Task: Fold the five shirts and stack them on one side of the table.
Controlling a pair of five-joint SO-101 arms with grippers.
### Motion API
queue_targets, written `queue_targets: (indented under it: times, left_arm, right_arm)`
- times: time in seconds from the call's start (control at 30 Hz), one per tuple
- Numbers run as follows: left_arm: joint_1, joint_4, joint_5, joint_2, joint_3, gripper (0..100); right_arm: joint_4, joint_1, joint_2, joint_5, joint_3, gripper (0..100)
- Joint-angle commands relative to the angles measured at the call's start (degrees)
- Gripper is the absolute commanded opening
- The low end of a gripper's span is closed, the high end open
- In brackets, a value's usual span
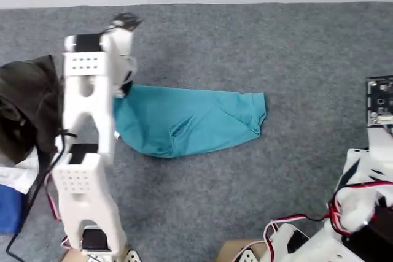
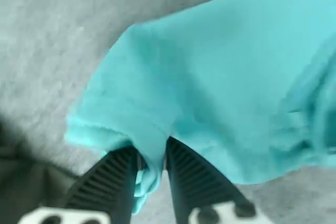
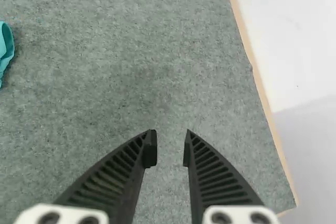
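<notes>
Teal crumpled fabric shirt (image 1: pixel 190 121): we list it on the grey carpeted bench (image 1: pixel 245 200), toward its left edge, hem clenched in the left hand (image 2: pixel 152 163). Right hand (image 3: pixel 169 148): released, empty, near the right edge.

Grey felt-covered table (image 1: pixel 258 47). A crumpled teal cotton shirt (image 1: pixel 196 121) lies just off centre, toward 9 o'clock. A dark olive fabric heap (image 1: pixel 27 99) is at the 9 o'clock edge, with white cloth (image 1: pixel 18 175) at 8 o'clock.
</notes>
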Motion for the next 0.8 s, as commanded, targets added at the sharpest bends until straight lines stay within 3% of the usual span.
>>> queue_targets:
  times: [0.0, 0.43, 0.77]
  left_arm:
    - [6.5, 1.8, 1.1, -6.0, -2.5, 0]
    - [29.3, -2.9, 8.2, -6.5, -2.8, 0]
    - [35.7, -11.7, 11.1, -3.4, -2.9, 0]
  right_arm:
    - [2.2, -0.3, 0.4, -0.4, -0.1, 10.3]
    - [2.2, -0.3, 0.4, -0.4, 0.0, 10.3]
    - [2.2, -0.3, 0.4, -0.1, 0.0, 10.3]
